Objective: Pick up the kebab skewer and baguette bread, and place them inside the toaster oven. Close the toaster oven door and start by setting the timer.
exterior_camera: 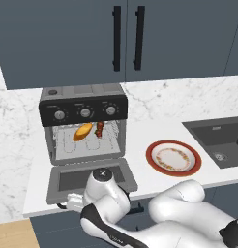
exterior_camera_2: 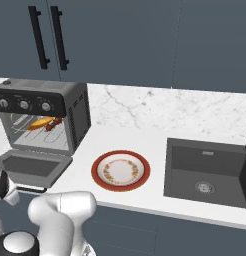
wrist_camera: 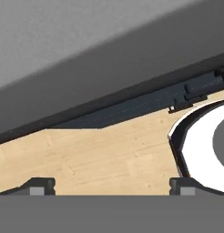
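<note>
Spread wide and empty, the white arm's dark two-finger gripper (wrist_camera: pixel 112 184) hangs low before the boxy black-and-silver toaster oven (exterior_camera: pixel 83 125), at the front edge of its dropped grey glass door (exterior_camera: pixel 90 178) (probably to lift it); golden baguette bread (exterior_camera: pixel 82 131) and dark red-brown kebab skewer (exterior_camera: pixel 99 129) lie inside on the rack.

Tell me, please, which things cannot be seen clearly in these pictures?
- Toaster oven door: its front edge and handle are hidden by the arm in the left base view.
- Kebab skewer: too small to count its meat chunks.
- Knobs: markings too small to read.
- Sink: cut off by the right edge in the right base view.
</note>
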